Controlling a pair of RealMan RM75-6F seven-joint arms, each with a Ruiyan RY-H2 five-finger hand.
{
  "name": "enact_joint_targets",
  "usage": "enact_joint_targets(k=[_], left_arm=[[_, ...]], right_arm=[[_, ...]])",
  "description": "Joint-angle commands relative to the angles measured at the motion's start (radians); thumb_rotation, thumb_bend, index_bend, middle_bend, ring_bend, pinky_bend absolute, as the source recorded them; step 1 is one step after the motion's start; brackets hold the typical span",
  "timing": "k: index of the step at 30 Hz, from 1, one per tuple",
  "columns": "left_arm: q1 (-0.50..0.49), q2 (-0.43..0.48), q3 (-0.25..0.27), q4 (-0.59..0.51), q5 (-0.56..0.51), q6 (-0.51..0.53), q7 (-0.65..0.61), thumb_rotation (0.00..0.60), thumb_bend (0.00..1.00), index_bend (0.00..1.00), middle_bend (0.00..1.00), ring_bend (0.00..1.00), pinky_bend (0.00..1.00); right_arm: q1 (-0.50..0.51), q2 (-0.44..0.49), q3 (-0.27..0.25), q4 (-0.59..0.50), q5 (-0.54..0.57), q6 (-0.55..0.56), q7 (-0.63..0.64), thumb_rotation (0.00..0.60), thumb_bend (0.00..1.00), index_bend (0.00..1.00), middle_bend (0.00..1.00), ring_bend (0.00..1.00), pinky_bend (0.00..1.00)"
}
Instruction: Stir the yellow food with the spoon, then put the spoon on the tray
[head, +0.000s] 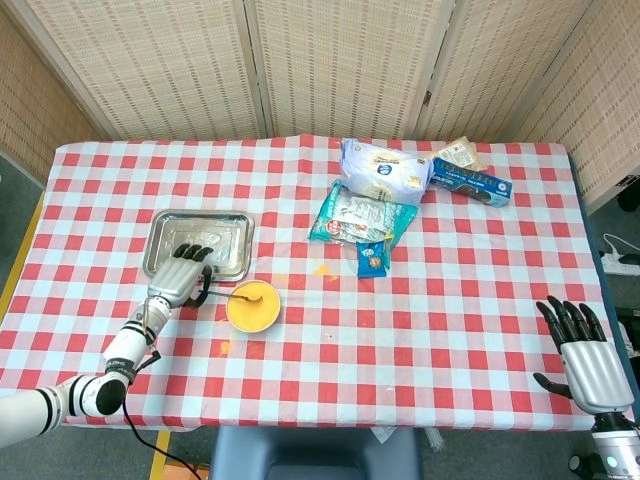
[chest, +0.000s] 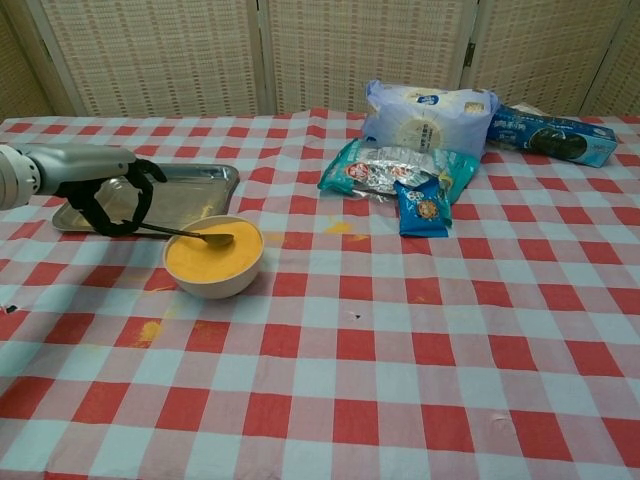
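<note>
Woven cane screens close off the back, and in front of them we work at a bench (head: 420, 330) covered with a red-and-white checked cloth. Our left hand (head: 180, 278) (chest: 105, 196) has its fingers wrapped around the handle of the dark long-handled metal spoon (chest: 190, 234), whose bowl rests at the surface of the yellow powdery food in the small round cream bowl (chest: 213, 257) (head: 252, 305). That bowl stands just in front of the shiny rectangular steel tray (head: 198, 243) (chest: 180, 195), near its right front corner. Our right hand (head: 588, 360) hangs well apart at the bench's right front edge, fingers spread and holding nothing.

We judge the stirring to be under way. To do it well, we should sweep the spoon in small circles inside the rim, low enough to turn the food but gently, since yellow crumbs already lie on the cloth in front of the bowl. The bowl is unbraced, so we avoid pushing on its wall.

In the chest view the spoon's long axis lies close to level, running left to right: handle end toward our left hand, scoop pointing right into the bowl's middle. For the tray, we would lift it clear of the rim first
</note>
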Motion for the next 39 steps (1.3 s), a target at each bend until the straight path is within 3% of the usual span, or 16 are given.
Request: enact_joint_targets(k=[1,18,29,39], left_arm=[[0.000,-0.001,-0.001,0.000,0.000,0.001,-0.001,0.600,0.41,0.63,0.08,0.00,0.00],[0.007,0.029,-0.018,-0.040,-0.052,-0.030,-0.051,0.600,0.48,0.84,0.22,0.00,0.00],[0.003,0.087,-0.021,-0.074,-0.079,-0.104,-0.115,0.600,0.48,0.87,0.26,0.01,0.00],[0.015,0.146,-0.016,-0.153,-0.077,-0.081,-0.142,0.600,0.48,0.87,0.28,0.03,0.00]], right_arm=[[0.000,0.000,0.000,0.000,0.000,0.000,0.001,0.600,0.00,0.00,0.00,0.00,0.00],[-0.002,0.002,-0.003,-0.001,-0.006,0.005,0.003,0.600,0.00,0.00,0.00,0.00,0.00],[-0.002,0.003,-0.005,-0.001,-0.009,0.005,0.003,0.600,0.00,0.00,0.00,0.00,0.00],[-0.007,0.009,-0.013,-0.004,-0.028,0.017,0.014,0.600,0.00,0.00,0.00,0.00,0.00]])
